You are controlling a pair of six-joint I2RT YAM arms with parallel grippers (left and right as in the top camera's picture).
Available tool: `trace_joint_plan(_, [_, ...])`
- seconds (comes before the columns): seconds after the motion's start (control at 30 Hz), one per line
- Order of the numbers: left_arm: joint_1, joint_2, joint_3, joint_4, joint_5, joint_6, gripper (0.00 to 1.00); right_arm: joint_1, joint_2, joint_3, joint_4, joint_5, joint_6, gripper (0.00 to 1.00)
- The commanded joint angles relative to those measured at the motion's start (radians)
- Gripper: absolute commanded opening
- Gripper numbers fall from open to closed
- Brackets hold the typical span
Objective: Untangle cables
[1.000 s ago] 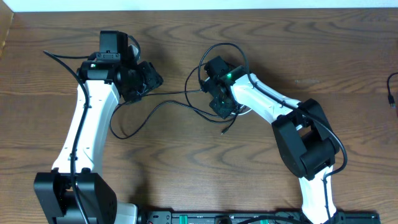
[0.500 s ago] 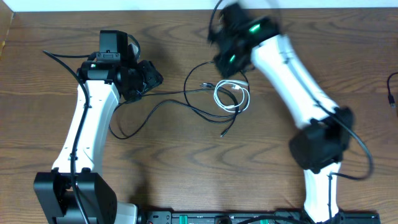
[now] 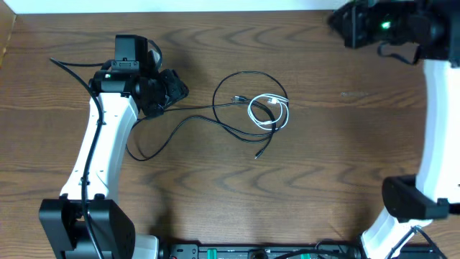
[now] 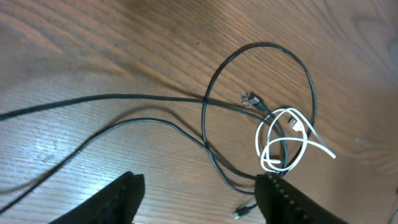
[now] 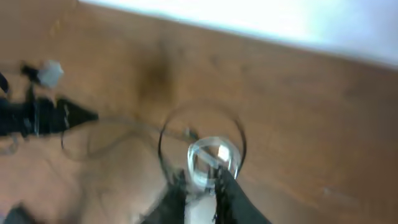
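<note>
The wooden worktop point(image 3: 345, 180) carries both cables near its centre. The left arm point(image 3: 100, 144) reaches up the left side, and the right arm point(image 3: 435, 122) stands along the right edge with its head in the far right corner, well apart from the cables. In the left wrist view the left claw point(image 4: 208, 199) stands open: its two fingers point(image 4: 124, 200) are wide apart with a plug end on the wood seen between them, and it grips nothing. The right claw point(image 5: 200, 179) appears in a heavily blurred wrist picture (the fingers look close together). It is slightly parted, and no cable is seen in it. The black cable point(image 3: 251, 72) lies flat on the wood. It forms a round loop at centre, from which two strands run left towards the left claw and curve below it. One plug end point(image 3: 236, 98) lies inside the loop, and another point(image 3: 259, 153) lies below it. The white cable point(image 4: 260, 140) is a small coil lying across the lower right part of the black loop, its strands crossing the black cord there.
</note>
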Motion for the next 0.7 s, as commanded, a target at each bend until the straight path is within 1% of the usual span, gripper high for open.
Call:
trace_joint_plan(0.0, [0.002, 0.009, -0.005, -0.001, -0.011, -0.003, 0.67, 0.044, 0.085, -0.093, -0.049, -0.019, -0.121, 0.27])
trace_joint_plan(0.07, [0.002, 0.009, -0.005, -0.002, -0.011, -0.002, 0.73, 0.065, 0.11, -0.156, -0.06, -0.021, -0.167, 0.34])
trace_joint_plan(0.1, [0.002, 0.009, -0.005, -0.002, -0.011, -0.002, 0.74, 0.073, 0.118, -0.184, -0.061, -0.027, -0.184, 0.35])
trace_joint_plan(0.2, [0.002, 0.009, -0.005, -0.002, -0.012, -0.002, 0.75, 0.094, 0.154, -0.279, -0.057, -0.084, -0.278, 0.46])
trace_joint_plan(0.23, [0.002, 0.009, -0.005, -0.002, -0.015, -0.001, 0.84, 0.098, 0.164, -0.306, -0.05, -0.095, -0.299, 0.49])
trace_joint_plan(0.27, [0.003, 0.009, -0.005, -0.002, -0.018, 0.002, 0.87, 0.104, 0.178, -0.337, -0.038, -0.098, -0.317, 0.52])
trace_joint_plan(0.3, [0.005, 0.009, -0.005, -0.001, -0.018, 0.002, 0.87, 0.11, 0.191, -0.363, -0.026, -0.097, -0.327, 0.54])
trace_joint_plan(0.33, [0.007, 0.008, -0.004, 0.0, -0.018, 0.003, 0.9, 0.116, 0.208, -0.391, -0.011, -0.097, -0.339, 0.55])
trace_joint_plan(0.4, [0.023, 0.006, -0.003, 0.014, -0.017, 0.01, 0.91, 0.129, 0.247, -0.438, 0.023, -0.1, -0.347, 0.58])
trace_joint_plan(0.43, [0.032, 0.006, -0.003, 0.018, -0.017, 0.01, 0.9, 0.136, 0.266, -0.455, 0.034, -0.103, -0.357, 0.61])
trace_joint_plan(0.53, [0.078, 0.006, -0.003, 0.022, -0.01, 0.01, 0.91, 0.172, 0.343, -0.484, 0.048, -0.101, -0.42, 0.63])
trace_joint_plan(0.67, [0.122, 0.006, -0.003, 0.018, -0.006, 0.009, 0.91, 0.224, 0.416, -0.488, 0.049, -0.097, -0.504, 0.62])
